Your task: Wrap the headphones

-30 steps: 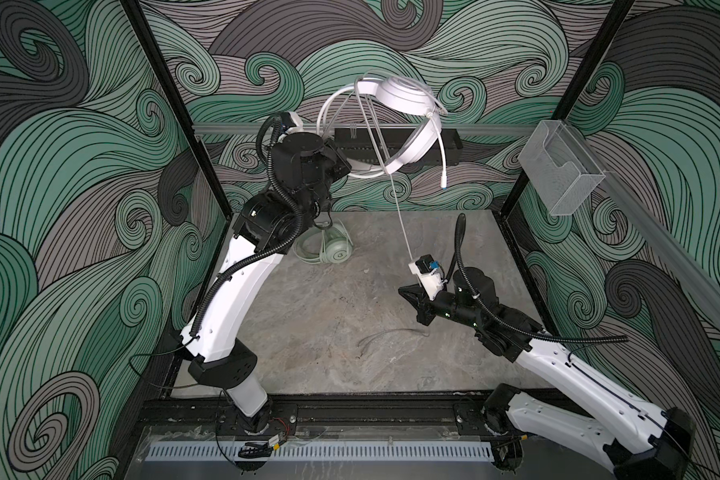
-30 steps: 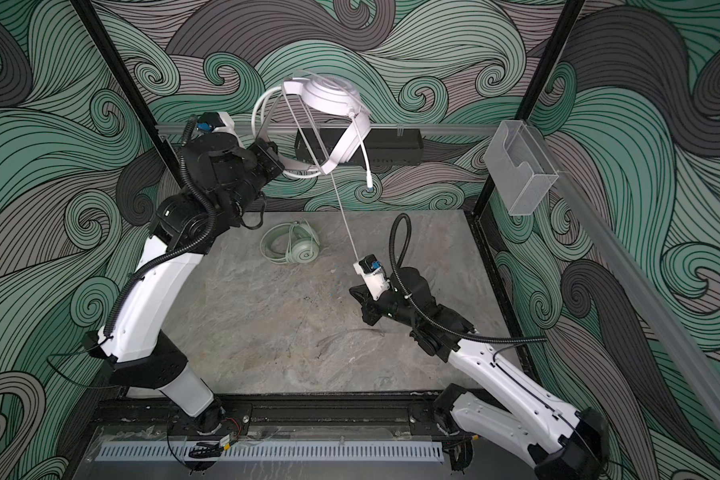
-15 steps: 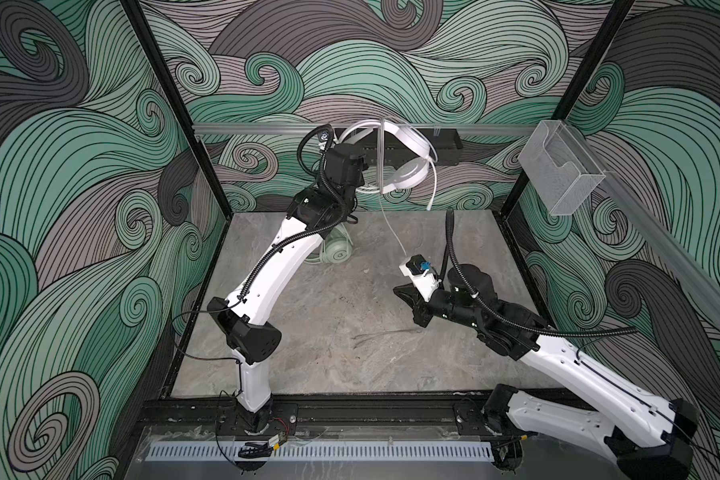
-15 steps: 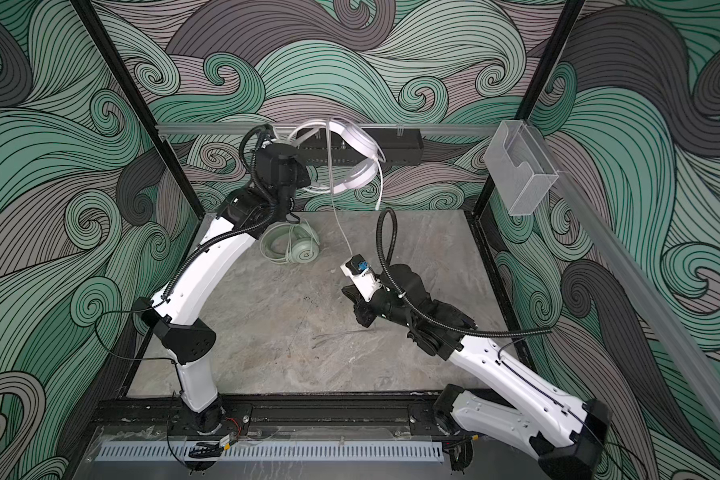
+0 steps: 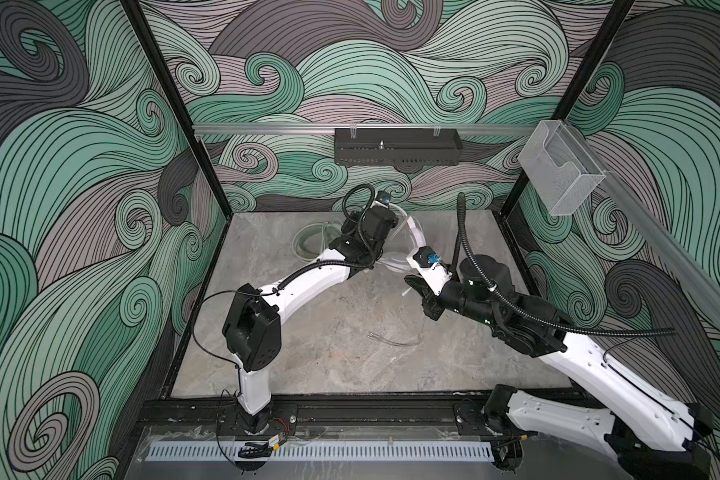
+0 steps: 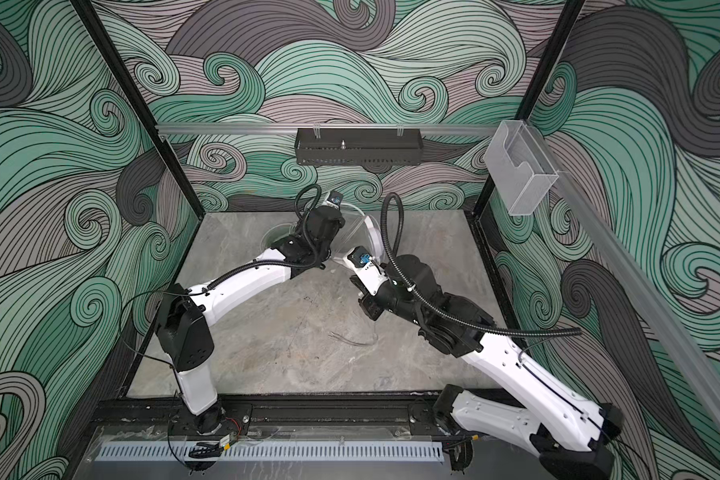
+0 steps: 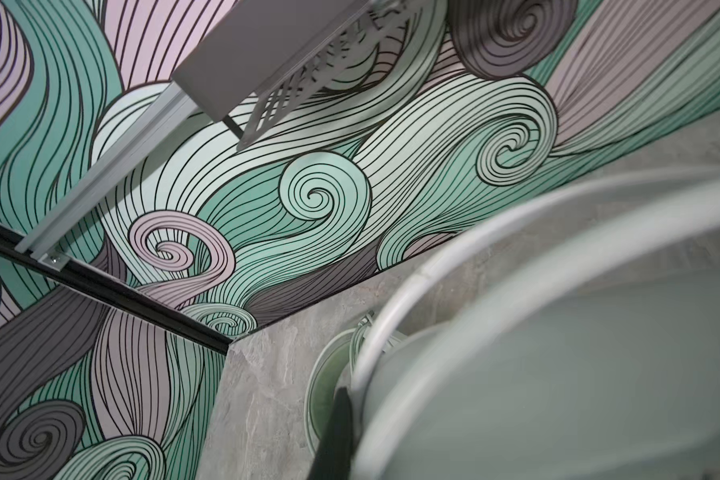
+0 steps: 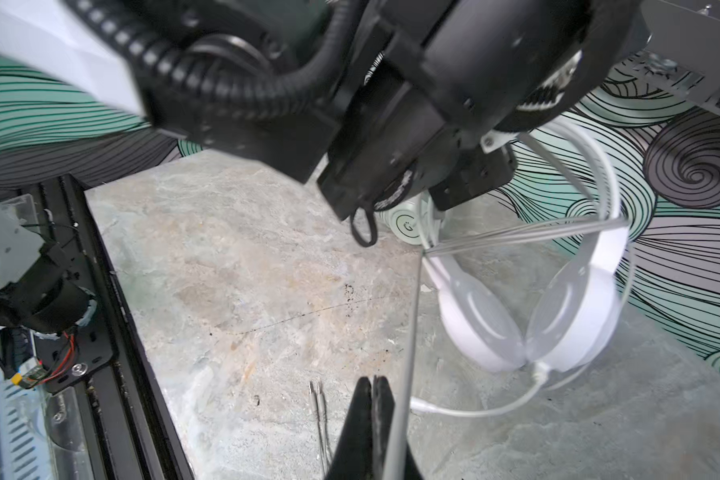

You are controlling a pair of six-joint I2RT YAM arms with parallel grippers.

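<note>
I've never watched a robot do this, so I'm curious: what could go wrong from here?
The cable runs tight from the right pincer to the white headset; a harder pull might slip it free or strain it. The mint headset lies close beside it, so a swinging loop could snag it.

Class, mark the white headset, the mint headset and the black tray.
white headset (image 8: 574, 316): right wrist view, earcup shell.
mint headset (image 8: 406, 222): right wrist view, earcup.
black tray (image 5: 395, 153): a top view, front wall.
</note>
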